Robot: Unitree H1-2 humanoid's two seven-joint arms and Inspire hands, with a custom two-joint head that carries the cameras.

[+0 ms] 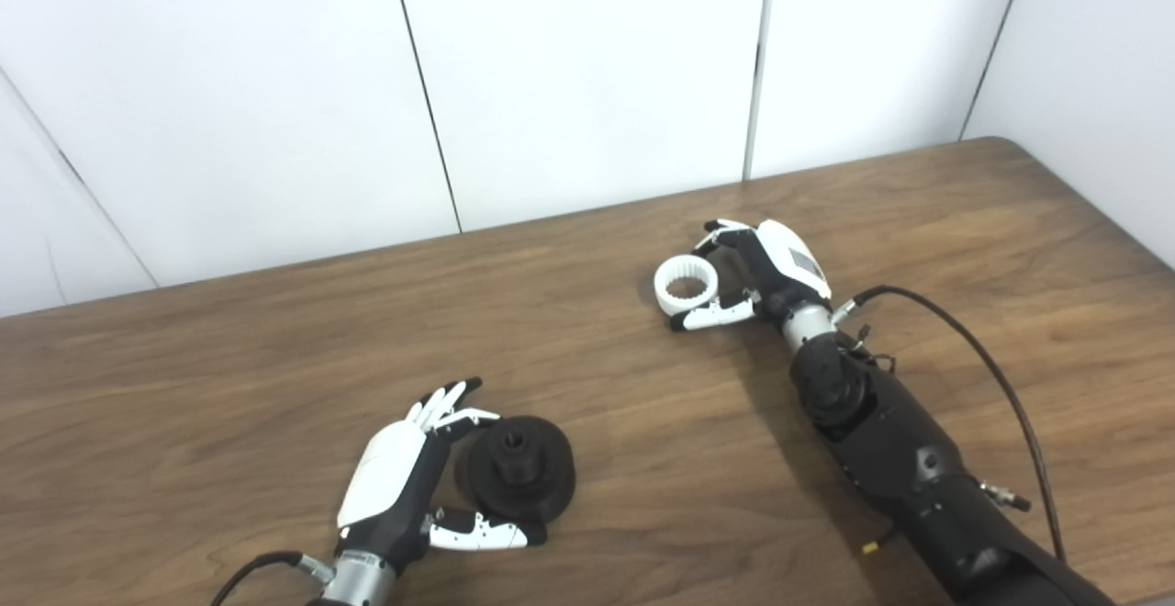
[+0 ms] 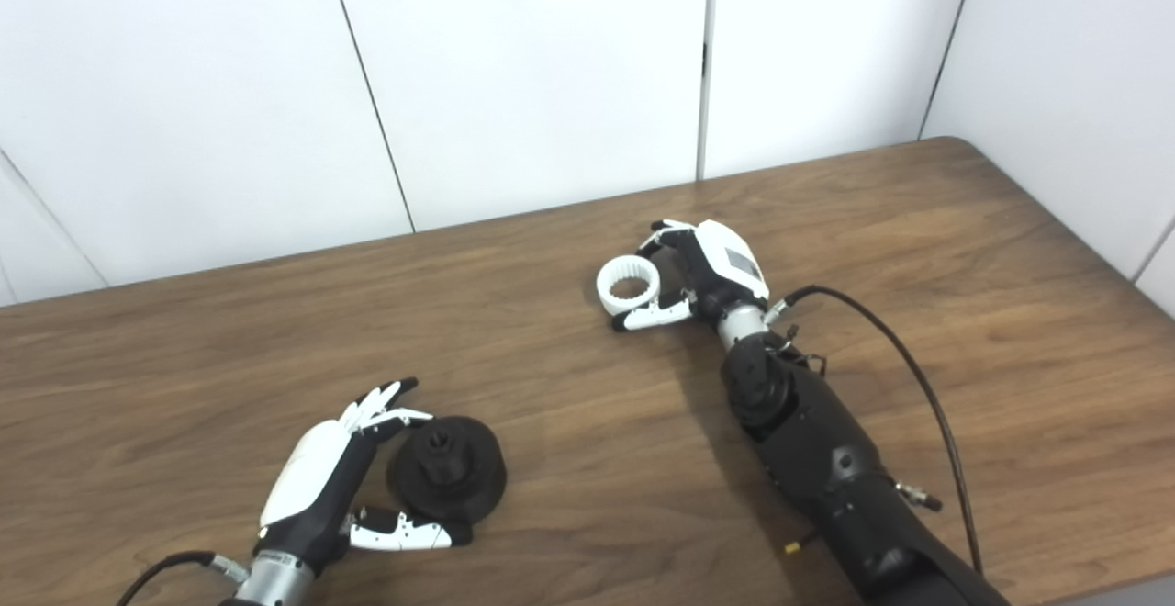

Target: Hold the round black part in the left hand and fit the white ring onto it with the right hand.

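So, left eye view: 1 round black part and 1 white ring on the wooden table, well apart. Left hand cups the part, fingers spread, thumb at its near rim. Right eye view: right hand half-curled around the ring, thumb touching; firm grip unclear.
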